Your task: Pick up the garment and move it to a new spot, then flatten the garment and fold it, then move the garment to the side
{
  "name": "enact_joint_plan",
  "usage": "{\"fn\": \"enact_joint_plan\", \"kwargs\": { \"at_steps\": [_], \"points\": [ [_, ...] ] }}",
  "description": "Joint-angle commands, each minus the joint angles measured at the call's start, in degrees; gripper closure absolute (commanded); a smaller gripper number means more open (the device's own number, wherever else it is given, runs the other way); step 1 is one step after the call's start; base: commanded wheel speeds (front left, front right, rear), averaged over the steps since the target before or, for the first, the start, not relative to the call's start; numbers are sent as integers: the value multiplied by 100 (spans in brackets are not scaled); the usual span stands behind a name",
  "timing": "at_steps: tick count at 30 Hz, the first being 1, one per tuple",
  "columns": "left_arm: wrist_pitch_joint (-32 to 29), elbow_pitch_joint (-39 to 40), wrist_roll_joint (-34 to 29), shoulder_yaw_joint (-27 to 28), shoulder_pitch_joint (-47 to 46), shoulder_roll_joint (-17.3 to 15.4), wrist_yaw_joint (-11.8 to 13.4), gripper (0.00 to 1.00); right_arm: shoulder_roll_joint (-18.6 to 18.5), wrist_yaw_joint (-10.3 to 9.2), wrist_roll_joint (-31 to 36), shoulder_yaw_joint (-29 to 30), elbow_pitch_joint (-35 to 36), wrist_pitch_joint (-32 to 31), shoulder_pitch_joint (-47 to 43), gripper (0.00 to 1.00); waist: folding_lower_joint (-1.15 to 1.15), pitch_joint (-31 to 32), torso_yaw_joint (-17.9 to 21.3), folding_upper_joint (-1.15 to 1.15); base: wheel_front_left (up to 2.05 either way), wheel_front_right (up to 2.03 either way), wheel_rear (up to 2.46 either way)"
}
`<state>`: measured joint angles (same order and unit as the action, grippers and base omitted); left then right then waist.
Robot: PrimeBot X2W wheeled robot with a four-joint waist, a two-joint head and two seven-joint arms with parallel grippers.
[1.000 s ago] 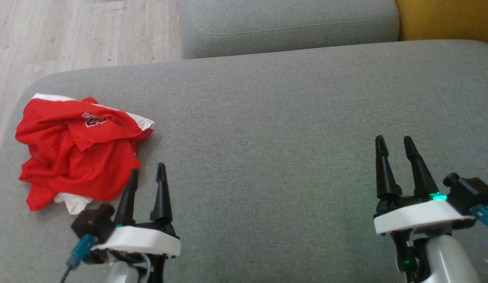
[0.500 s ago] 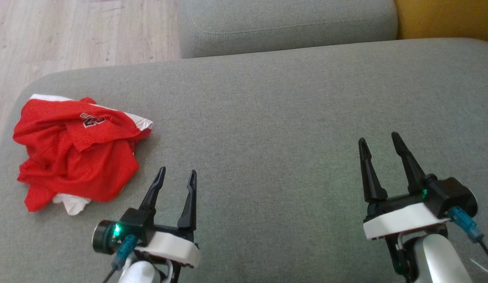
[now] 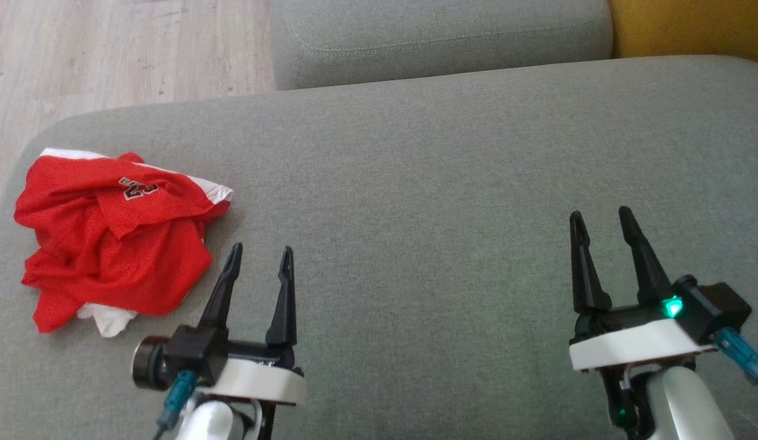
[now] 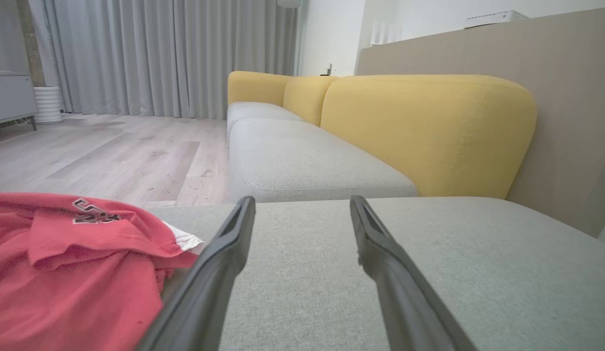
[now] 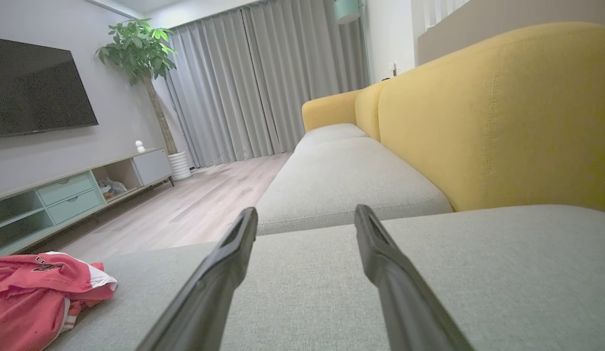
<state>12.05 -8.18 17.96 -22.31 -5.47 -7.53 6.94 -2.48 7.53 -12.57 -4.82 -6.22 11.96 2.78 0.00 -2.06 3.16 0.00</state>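
Finds garment [image 3: 110, 238] crumpled on cushion [image 3: 415, 183], apparently clear of left gripper [image 3: 261, 249]; notes it and right gripper [image 3: 600, 213] spread, empty.

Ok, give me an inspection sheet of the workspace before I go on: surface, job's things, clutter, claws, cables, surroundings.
Surface: grey sofa cushion, flat.
Job's things: red garment, crumpled in a heap at the cushion's left end, white trim showing, not held.
Clutter: nothing seen.
Claws: left claw open, close beside the garment's right edge, holding nothing; right claw open, over bare cushion far to the right.
Cables: left wrist cable and right wrist cable, both with blue plugs, hanging off the claw bases.
Surroundings: second grey cushion, yellow backrest, wooden floor, curtains, television, plant.
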Motion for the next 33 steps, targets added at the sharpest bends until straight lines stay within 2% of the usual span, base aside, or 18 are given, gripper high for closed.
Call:
{"fn": "enact_joint_plan", "kwargs": {
  "at_steps": [1, 8, 15, 28, 33],
  "points": [
    [64, 198, -143, 172, -103, 4, -30, 0, -36, -4, 87, -131, 164, 72, 114, 0, 0, 0, 3, 0, 0, 0, 0],
    [182, -432, -448, 168, 13, 139, -364, 0, -38, -4, 161, -322, -409, 190, 91, 0, 0, 35, 30, 0, 0, 0, 0],
    [295, -479, -932, 253, 10, 262, -454, 0, -40, -4, 271, -457, -652, 304, 178, 0, 0, 68, 51, 0, 0, 0, 0],
    [295, -524, -949, 584, 139, 420, -659, 0, -40, -4, 17, -481, -808, 304, 235, 0, 0, 130, 43, 0, 0, 0, 0],
    [295, -570, -822, 712, 173, 448, -691, 0, -40, -4, 11, -534, -789, 304, 210, 0, 0, 165, -71, 0, 0, 0, 0]
  ]
}}
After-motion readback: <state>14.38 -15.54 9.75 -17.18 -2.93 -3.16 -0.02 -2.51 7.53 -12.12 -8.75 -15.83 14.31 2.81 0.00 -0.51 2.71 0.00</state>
